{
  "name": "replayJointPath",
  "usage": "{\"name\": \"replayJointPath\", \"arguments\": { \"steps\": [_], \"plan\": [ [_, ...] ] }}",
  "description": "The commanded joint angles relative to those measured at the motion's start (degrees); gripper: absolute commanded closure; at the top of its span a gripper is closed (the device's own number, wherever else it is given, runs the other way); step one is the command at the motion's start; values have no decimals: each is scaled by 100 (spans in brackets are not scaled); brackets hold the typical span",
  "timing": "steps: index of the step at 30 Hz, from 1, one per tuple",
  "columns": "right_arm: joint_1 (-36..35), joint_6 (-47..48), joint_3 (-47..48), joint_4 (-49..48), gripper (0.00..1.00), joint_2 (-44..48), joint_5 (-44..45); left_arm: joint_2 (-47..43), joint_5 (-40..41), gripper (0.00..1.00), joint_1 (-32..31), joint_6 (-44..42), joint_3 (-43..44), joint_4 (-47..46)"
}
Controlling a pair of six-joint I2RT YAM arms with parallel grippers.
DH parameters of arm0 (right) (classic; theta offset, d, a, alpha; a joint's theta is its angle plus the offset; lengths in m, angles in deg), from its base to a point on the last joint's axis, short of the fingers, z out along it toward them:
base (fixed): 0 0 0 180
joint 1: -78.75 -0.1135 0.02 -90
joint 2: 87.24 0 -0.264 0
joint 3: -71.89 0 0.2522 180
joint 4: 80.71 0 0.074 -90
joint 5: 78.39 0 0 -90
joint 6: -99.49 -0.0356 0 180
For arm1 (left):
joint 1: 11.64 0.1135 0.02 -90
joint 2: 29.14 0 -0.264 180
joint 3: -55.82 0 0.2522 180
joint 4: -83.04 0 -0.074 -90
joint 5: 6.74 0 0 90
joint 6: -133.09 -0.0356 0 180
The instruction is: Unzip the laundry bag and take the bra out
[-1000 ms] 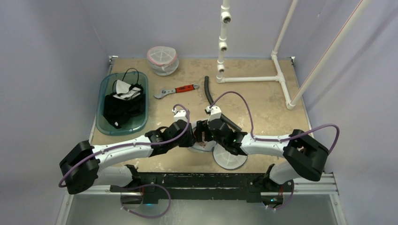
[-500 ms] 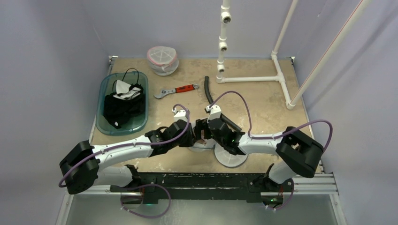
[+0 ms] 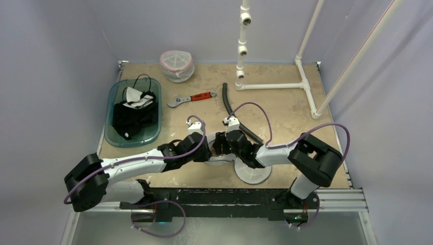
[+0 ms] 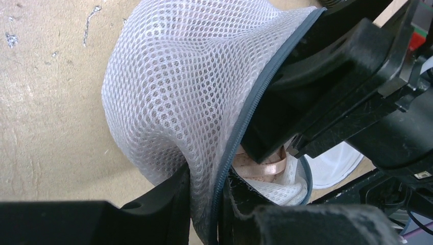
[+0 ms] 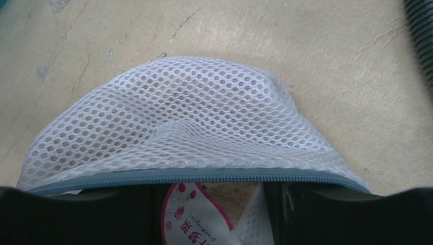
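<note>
laundry bag (image 4: 178,92) rim pinched between left fingers (image 4: 163,199)

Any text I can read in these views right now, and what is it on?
Tag with a pink edge, in the bag mouth: printed characters and a line of small script, too blurred to read.
White label beside it: faint print, unreadable.
Wrench: too small to show any marking.
No other text shows in any view.

White links (image 3: 133,162), black joints (image 3: 84,181), purple cables (image 3: 250,104), black left hand (image 4: 204,209)
</note>
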Motion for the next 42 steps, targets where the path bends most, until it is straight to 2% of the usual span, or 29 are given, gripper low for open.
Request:
{"name": "replayJointPath", "arguments": {
  "steps": [1,4,6,10,20,26,32,39,42],
  "plan": [
    [27,-83,-32,193,44,-184,-336,-48,-17,80,-40,77,-105,-161],
    [17,-89,-33,247,65,-202,-442,-13,-12,80,-40,84,-135,-175],
    [21,-122,-117,210,75,-49,-542,-13,-1,80,-36,99,-161,-175],
    [17,-206,-182,361,100,665,-787,-30,40,81,-40,120,-214,-148],
    [25,-135,-118,1255,100,2323,-1224,-246,161,81,-37,126,-211,16],
    [140,-66,-436,1234,100,3226,-1618,-386,383,80,-37,55,-126,289],
    [530,123,-954,564,100,4085,-3212,-456,773,79,-34,-129,79,583],
    [572,193,-1096,-13,100,4417,-4638,-324,1133,80,3,-446,602,797],
    [576,39,-1152,-384,100,4575,-5159,-194,1226,86,128,-575,763,853]
  ]
}}
